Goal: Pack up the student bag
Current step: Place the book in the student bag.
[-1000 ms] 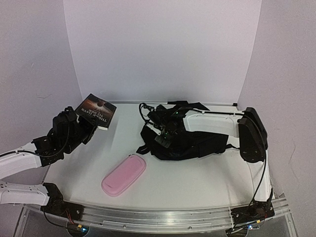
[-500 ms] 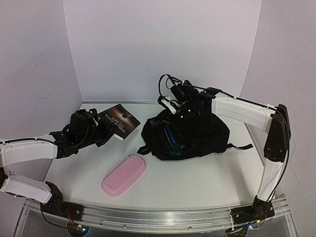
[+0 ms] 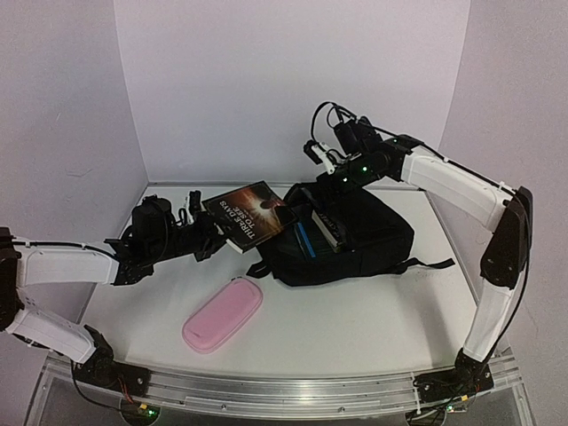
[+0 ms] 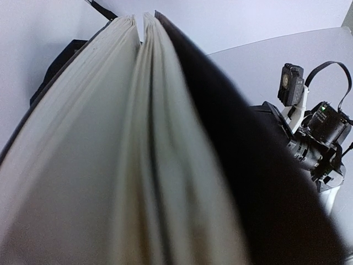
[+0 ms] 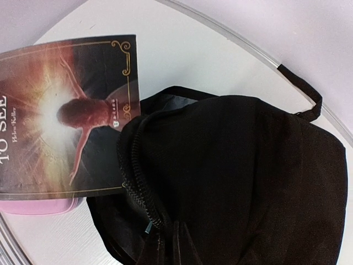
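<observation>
Book (image 3: 251, 213) pinched in left gripper (image 3: 213, 235) — we see mouth of bag (image 3: 364, 240) just at the book's far edge; right gripper (image 3: 330, 173) pinches bag rim, lifting it.

The book (image 3: 251, 216) cover reads "THREE DAYS TO SEE".
</observation>
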